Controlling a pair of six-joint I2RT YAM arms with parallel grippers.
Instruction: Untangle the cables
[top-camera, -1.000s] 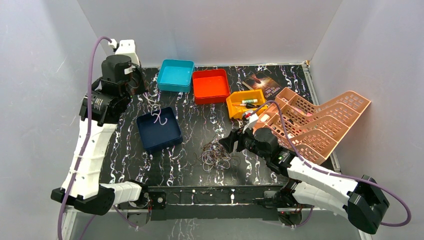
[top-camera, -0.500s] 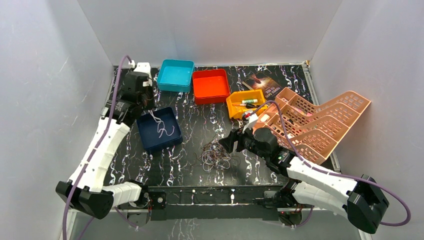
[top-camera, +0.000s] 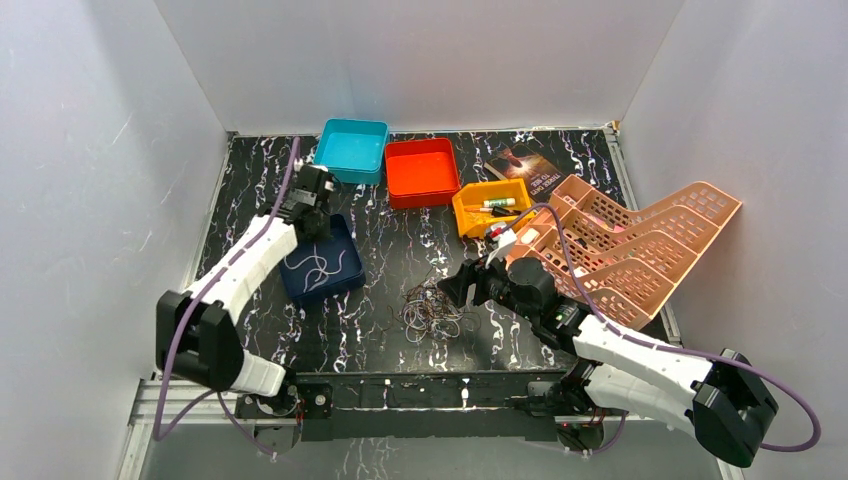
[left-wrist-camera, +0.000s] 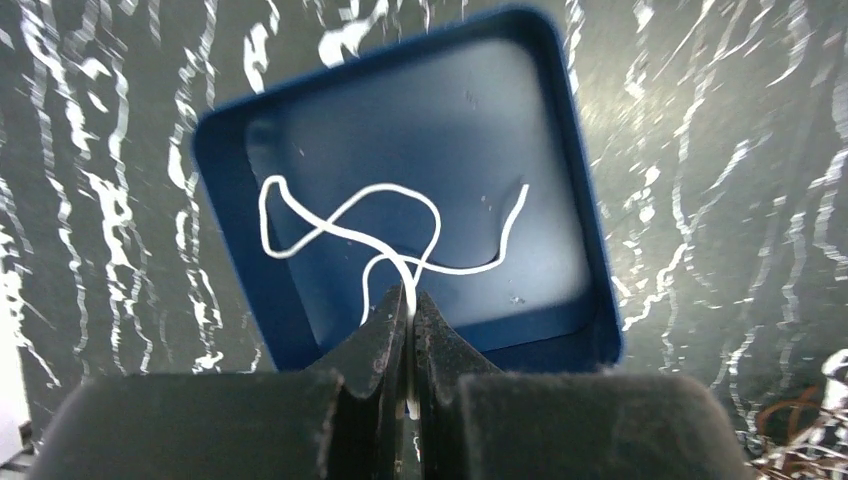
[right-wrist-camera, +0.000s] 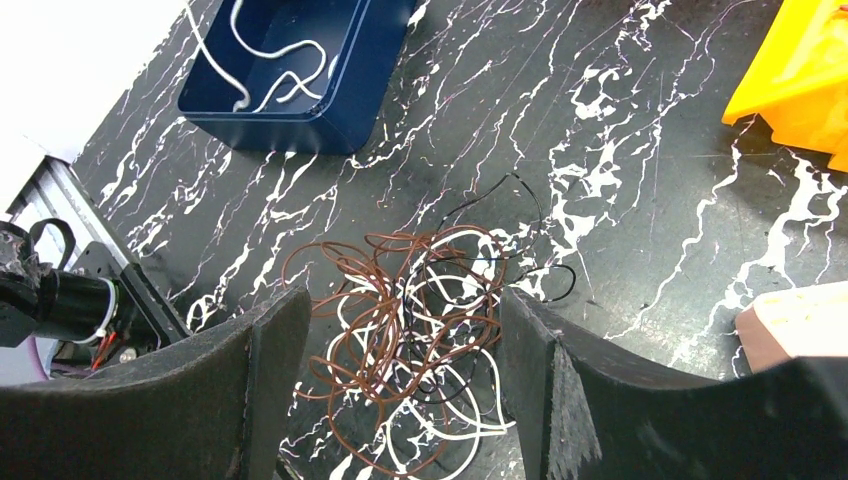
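Left gripper is pinched tight on one white cable, and the rest of it loops inside the navy tray. That arm stretches out, with the wrist pointing down over the tray's edge. Right gripper is spread wide, hovering low above the tangle of brown, white and black cables to the right of the tray.

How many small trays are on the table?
4: teal tray at the back, red tray beside it, yellow tray right of that, navy tray below the left gripper.
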